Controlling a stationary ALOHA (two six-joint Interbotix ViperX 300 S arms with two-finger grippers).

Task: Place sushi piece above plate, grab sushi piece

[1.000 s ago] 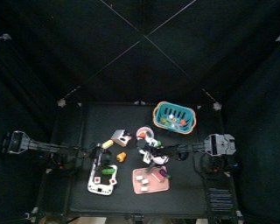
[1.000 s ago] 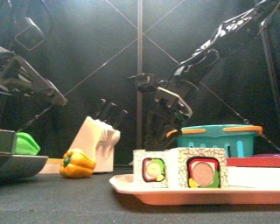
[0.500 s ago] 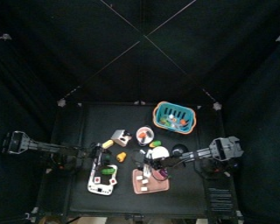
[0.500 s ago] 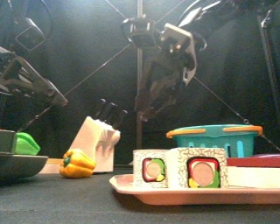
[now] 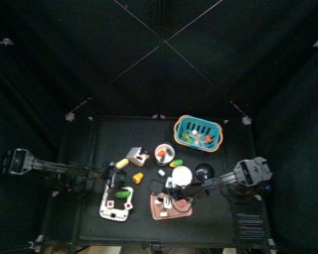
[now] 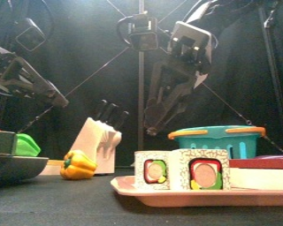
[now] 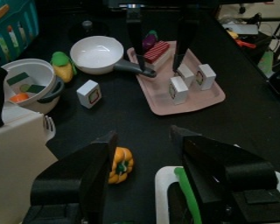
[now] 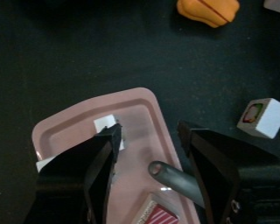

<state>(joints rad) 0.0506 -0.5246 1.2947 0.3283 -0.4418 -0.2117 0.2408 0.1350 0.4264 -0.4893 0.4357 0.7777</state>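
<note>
A pink tray (image 7: 166,103) holds three sushi pieces (image 7: 178,87) (image 6: 207,170) and a red-striped piece (image 7: 157,51). Another sushi piece (image 7: 88,92) (image 8: 262,116) stands alone on the table beside the tray. The small white pan (image 7: 101,54) (image 5: 183,176) lies just beyond the tray. My right gripper (image 8: 154,144) (image 6: 154,119) hangs open and empty over the tray, above a white piece (image 8: 108,127). My left gripper (image 7: 143,149) is open and empty over a yellow pepper (image 7: 122,164) at the table's left.
A teal basket (image 5: 197,129) (image 6: 217,139) stands at the back right. A white knife block (image 6: 103,141) and a bowl with a green pepper (image 6: 20,146) stand at the left. A white bowl (image 7: 25,79) with food sits near the pan.
My right gripper has moved from over the pan toward the table's front, now above the pink tray, uncovering the pan. The left arm has not moved.
</note>
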